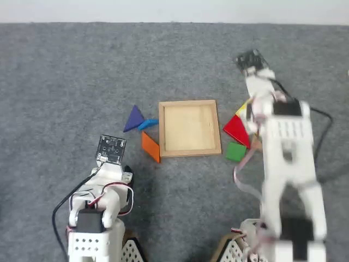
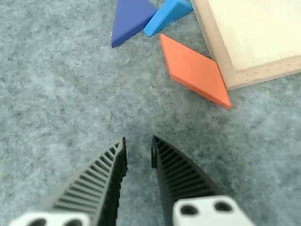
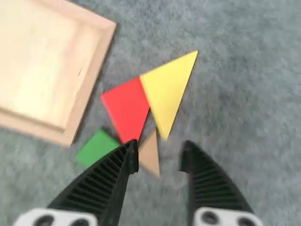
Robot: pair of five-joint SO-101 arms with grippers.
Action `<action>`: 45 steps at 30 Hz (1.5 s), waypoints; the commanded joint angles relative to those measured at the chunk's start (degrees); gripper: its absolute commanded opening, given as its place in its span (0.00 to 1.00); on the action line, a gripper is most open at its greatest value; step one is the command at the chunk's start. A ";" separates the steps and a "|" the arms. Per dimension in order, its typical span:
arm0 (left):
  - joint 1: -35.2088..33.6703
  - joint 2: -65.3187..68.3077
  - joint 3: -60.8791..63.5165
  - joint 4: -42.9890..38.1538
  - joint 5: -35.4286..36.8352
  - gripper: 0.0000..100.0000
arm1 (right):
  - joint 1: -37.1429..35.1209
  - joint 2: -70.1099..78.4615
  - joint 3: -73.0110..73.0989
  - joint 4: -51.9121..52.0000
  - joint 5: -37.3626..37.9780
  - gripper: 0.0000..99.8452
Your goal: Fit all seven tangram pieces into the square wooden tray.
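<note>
While the left gripper (image 2: 138,153) hovers over grey carpet (image 2: 56,103), jaws narrowly apart, the right gripper (image 3: 159,153) spreads wider above a tan piece (image 3: 150,156), perhaps a triangle.

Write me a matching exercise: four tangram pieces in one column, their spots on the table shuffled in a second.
Pieces
1. orange piece
2. purple triangle
3. green piece
4. tan triangle

Places
A. right of the tray, closest to its corner nearest the arms
B. right at the right claw
C. against the tray's left corner nearest the arms
D. left of the tray, next to the blue piece

Pairs: 1-C, 2-D, 3-A, 4-B
</note>
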 commanded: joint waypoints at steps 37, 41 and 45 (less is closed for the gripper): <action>0.26 -1.14 -0.22 0.35 0.26 0.08 | 4.09 46.73 -34.46 4.26 -11.78 0.25; 0.26 -1.14 -0.22 0.35 0.26 0.08 | 5.41 46.73 -34.46 4.35 -12.48 0.16; 0.26 -1.14 -0.22 0.35 0.26 0.08 | 5.93 46.81 -34.46 4.35 -14.33 0.05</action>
